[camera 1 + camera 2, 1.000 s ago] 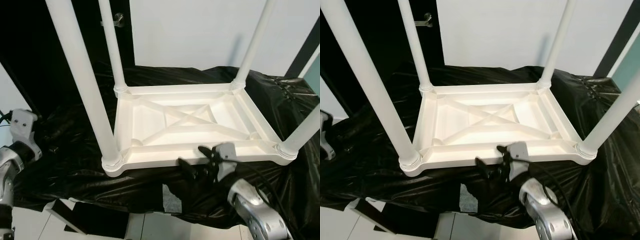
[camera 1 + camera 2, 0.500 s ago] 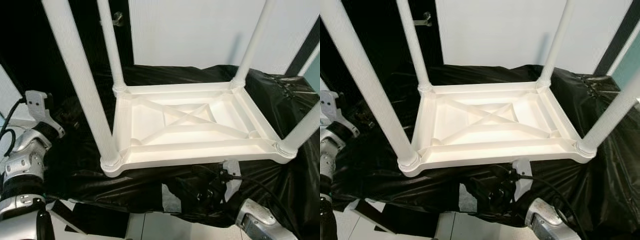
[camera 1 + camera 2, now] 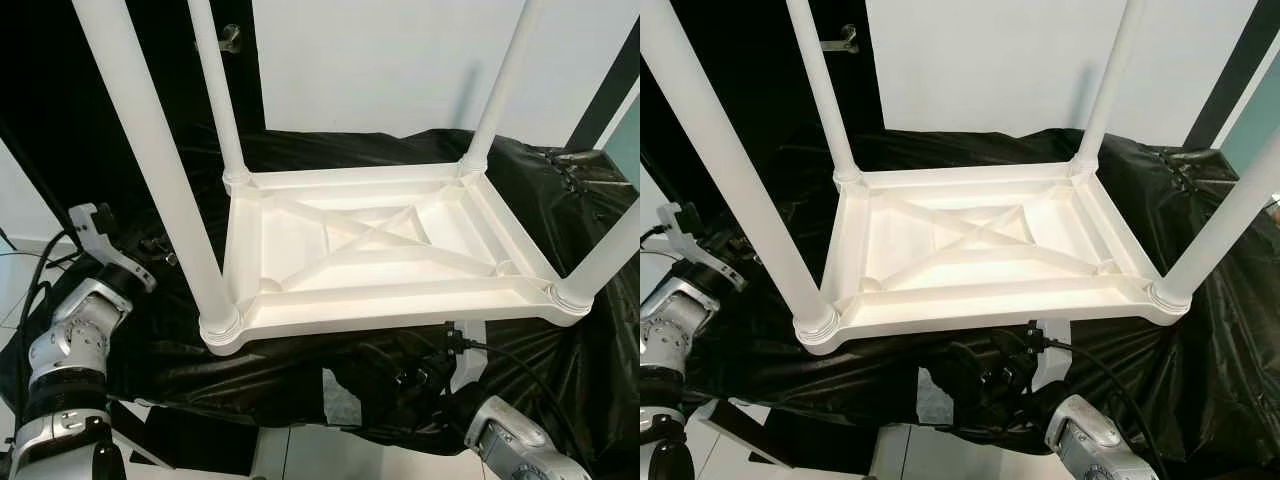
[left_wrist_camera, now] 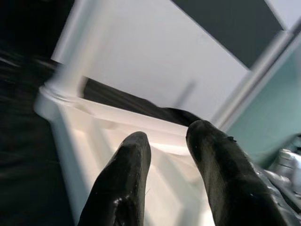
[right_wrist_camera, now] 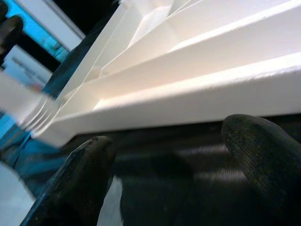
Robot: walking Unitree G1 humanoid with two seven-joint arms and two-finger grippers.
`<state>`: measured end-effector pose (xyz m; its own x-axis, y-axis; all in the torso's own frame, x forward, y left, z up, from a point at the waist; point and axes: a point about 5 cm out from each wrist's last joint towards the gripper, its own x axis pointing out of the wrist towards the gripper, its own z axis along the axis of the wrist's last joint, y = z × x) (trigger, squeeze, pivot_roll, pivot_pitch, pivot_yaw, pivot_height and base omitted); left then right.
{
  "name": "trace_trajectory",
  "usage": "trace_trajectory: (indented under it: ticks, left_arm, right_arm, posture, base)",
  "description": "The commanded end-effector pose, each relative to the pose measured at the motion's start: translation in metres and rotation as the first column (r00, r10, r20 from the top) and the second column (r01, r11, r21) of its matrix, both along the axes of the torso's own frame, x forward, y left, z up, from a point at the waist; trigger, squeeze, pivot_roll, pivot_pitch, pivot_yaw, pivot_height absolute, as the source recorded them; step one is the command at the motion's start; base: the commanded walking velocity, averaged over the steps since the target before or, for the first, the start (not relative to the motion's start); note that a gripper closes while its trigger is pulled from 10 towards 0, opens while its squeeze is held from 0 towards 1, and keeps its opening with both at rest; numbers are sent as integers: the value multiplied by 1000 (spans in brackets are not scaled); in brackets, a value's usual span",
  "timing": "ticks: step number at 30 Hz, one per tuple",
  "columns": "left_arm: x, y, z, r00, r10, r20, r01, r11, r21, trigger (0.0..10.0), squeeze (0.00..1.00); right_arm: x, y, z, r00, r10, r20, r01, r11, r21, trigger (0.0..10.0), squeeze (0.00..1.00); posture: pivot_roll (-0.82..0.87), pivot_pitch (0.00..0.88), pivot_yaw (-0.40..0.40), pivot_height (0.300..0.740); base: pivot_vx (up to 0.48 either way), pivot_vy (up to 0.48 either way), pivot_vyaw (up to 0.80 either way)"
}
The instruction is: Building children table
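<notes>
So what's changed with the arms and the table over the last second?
The right pincer dropped from the near rim of the upside-down table to below its edge, fingers open. The left pincer rose from the left toward the near-left leg. The table and black sheet stayed put.

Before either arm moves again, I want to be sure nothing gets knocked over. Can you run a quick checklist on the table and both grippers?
1. Table lies upside down on the black sheet: ok.
2. All four legs stand in their corner sockets, near left leg included: ok; whether they are tight, cannot tell.
3. Right gripper open, empty, just below the near edge of the table: ok.
4. Left gripper empty, fingers apart, facing the left end of the table without touching it: ok.
5. Right arm's cable clear of the near right leg: ok.
</notes>
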<state>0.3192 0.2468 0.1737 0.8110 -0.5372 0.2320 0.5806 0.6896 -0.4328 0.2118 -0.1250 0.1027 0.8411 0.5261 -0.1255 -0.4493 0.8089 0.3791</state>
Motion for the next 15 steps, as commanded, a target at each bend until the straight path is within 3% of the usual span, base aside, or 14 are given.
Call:
trace_trajectory:
  ticks: [1,2,5,8,15]
  left_arm:
    - [-19,-22,9,894,-400,202,411,912,-13,10000,0]
    - [-24,-27,10,874,-437,215,453,891,-33,10000,0]
    - [-24,-27,10,874,-437,215,453,891,-33,10000,0]
    - [-35,-42,12,827,-506,243,538,839,-84,10000,0]
    - [-51,-58,16,794,-549,260,588,803,-99,10000,0]
  right_arm:
    - [2,0,-4,999,-29,-38,29,1000,9,10000,0]
    - [5,0,-3,998,-47,-44,48,999,22,10000,0]
    - [5,0,-3,998,-47,-44,48,999,22,10000,0]
    - [14,-1,-4,990,-103,-96,109,993,52,10000,0]
    - [26,-6,-3,980,-170,-99,177,982,64,10000,0]
  posture:
    - [19,0,-9,740]
    - [17,0,-10,740]
    - [17,0,-10,740]
    - [18,0,-14,740]
    - [23,0,-17,740]
  base:
    - [0,0,0]
    - [0,0,0]
    - [0,0,0]
    - [0,0,0]
    - [0,0,0]
